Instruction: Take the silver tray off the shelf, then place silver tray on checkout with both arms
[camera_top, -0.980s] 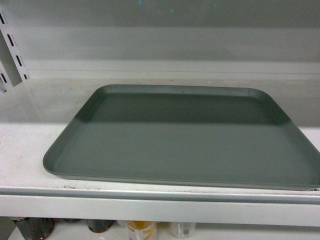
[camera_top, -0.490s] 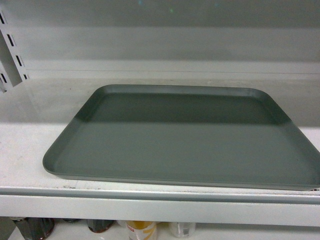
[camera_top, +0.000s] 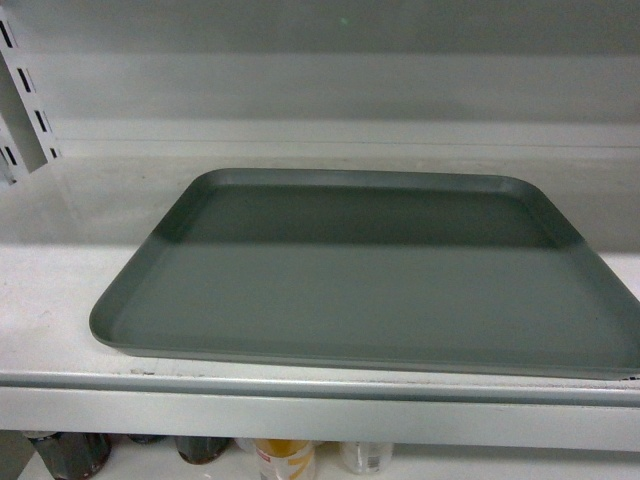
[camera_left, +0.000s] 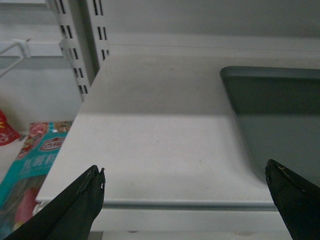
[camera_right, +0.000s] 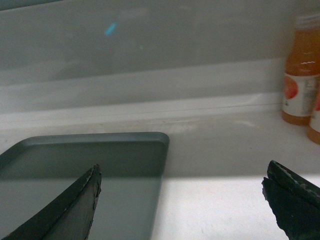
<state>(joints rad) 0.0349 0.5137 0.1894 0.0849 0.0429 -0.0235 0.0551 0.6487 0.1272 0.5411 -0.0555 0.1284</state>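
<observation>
White shelf (camera_top: 60, 300) with grey front lip fills head view; slotted uprights at left. Grey tray (camera_top: 370, 275) flat on shelf board, near edge just behind lip, right end running out of frame. Not lifted yet.

Step in hand: approach for two-arm pickup, first half of task. No table visible.

Left claw (camera_left: 185, 192) spread wide, holding nothing, low at shelf front; right prong over tray's left edge, left prong over bare shelf. Tray's left rim between prongs.

Right claw (camera_right: 180, 200) likewise spread wide and empty; left prong over tray bottom, right prong over bare shelf, tray's right rim and rounded corner between. Neither claw visible in head view.

Orange juice bottles (camera_right: 300, 75) at back right of shelf, well apart from tray. Bottle tops (camera_top: 285, 460) on shelf below.

Next, by judgement: both claws forward and down onto side rims, clench evenly, lift level, back out together. Low rim, thin grip: slip or tilt risk if one side leads.
</observation>
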